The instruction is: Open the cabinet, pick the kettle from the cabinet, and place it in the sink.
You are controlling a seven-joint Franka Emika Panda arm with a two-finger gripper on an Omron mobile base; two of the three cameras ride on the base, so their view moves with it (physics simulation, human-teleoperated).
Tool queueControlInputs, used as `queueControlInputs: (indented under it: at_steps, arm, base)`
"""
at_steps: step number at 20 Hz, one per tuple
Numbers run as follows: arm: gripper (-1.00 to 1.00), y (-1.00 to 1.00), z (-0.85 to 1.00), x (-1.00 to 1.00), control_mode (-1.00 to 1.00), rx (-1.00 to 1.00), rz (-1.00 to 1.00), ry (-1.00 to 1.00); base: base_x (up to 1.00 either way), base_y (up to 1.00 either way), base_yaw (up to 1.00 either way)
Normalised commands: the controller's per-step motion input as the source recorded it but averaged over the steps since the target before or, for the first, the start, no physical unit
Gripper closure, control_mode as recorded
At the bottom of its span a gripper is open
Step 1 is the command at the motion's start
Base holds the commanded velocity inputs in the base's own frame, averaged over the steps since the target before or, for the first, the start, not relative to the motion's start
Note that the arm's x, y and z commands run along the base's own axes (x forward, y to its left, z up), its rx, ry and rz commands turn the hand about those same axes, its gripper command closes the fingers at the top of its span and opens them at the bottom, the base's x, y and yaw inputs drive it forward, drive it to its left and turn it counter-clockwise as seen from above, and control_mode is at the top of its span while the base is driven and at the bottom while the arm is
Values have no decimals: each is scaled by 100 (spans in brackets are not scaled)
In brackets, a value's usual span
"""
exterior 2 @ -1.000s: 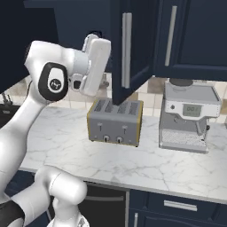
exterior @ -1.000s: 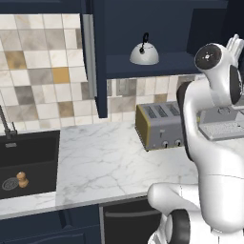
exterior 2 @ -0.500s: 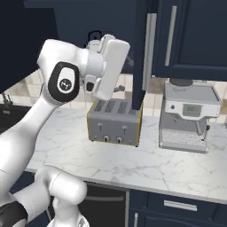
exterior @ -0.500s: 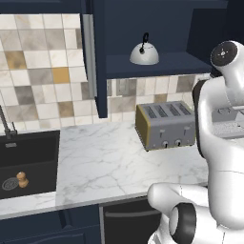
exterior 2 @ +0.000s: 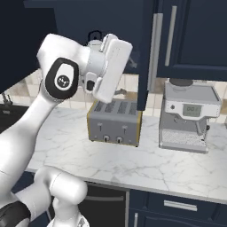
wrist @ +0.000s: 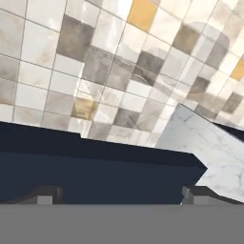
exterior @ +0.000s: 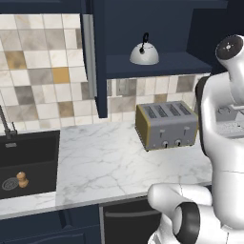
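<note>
One arm; gripper (wrist: 119, 193) wide open, empty. Kettle (exterior: 144, 52) on cabinet (exterior: 157, 64) shelf, above jaws, beyond shelf edge.

Cabinet (exterior: 157, 28): dark navy throughout, including the open door and inner shelf; vertical bar handles (exterior 2: 170, 36) silver.

Kettle (exterior: 144, 54): silver-white dome with a thin black handle.

Sink (exterior: 28, 162): black basin with a metallic round drain; a small tan-brown object (exterior: 22, 179) lies in it.

Surface (exterior: 109, 162): white marble with grey veining.

Backsplash (exterior: 43, 71): square tiles in a mixed pattern of white, cream, grey, taupe and ochre-yellow.

Toaster (exterior: 167, 125): silver-grey body with yellowish edging.

Coffee machine (exterior 2: 188, 116): silver with dark trim.

Robot arm (exterior 2: 84, 71): white with dark joints.

Lower cupboards (exterior 2: 177, 206): navy.
</note>
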Motion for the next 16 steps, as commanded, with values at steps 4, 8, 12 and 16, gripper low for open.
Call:
queueControlInputs:
  at_steps: [4, 8, 12, 16]
  arm:
    - [-100, 38, 1, -13, -100, -7, 32, 1]
    - [-100, 44, 7, -20, -100, -17, 43, 6]
    - [-100, 46, 9, -21, -100, -22, 53, 12]
    - [-100, 41, 11, -22, -100, -24, 66, 14]
  base:
    - [0, 0, 0]
    - [0, 0, 0]
    - [0, 0, 0]
    - [0, 0, 0]
